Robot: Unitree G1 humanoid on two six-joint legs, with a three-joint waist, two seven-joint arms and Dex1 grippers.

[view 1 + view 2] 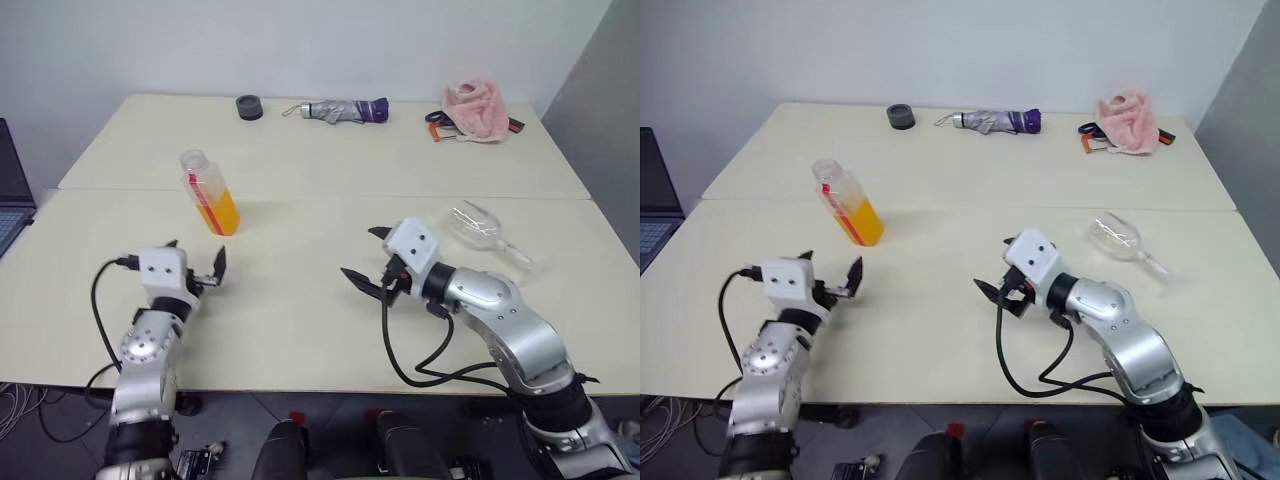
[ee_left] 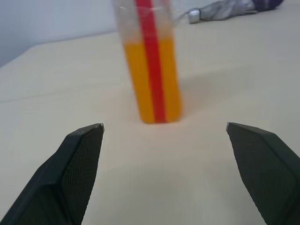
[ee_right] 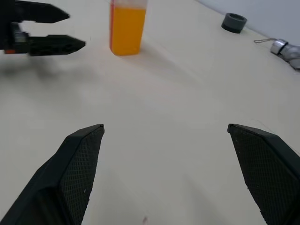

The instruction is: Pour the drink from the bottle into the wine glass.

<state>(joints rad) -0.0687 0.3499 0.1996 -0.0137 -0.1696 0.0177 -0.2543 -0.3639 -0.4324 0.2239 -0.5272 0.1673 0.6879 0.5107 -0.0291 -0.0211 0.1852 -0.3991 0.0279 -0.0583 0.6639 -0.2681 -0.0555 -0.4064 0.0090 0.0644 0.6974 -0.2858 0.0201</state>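
A laptop point(image 1: 12, 195) sits past the desk's left edge. The left gripper point(image 1: 196, 268) hovers near the front left of the desk point(image 1: 300, 320), its two black fingers spread wide with nothing between them. Just beyond it the bottle point(image 1: 208, 192) stands upright on the desk, apart from the fingers, no cap on its neck; the drink point(image 1: 222, 212) fills about its lower half beside the red stripe label. At the far edge lie a small dark round object point(image 1: 249, 107), then a folded grey and purple umbrella point(image 1: 338, 110). Toward the middle front, the right gripper point(image 1: 368, 256) is also spread wide and empty above bare desk. To its right, near the right edge, the wine glass point(image 1: 478, 228) lies on its side, apparently empty, untouched. A pink cloth point(image 1: 476, 110) rests in the far right corner.
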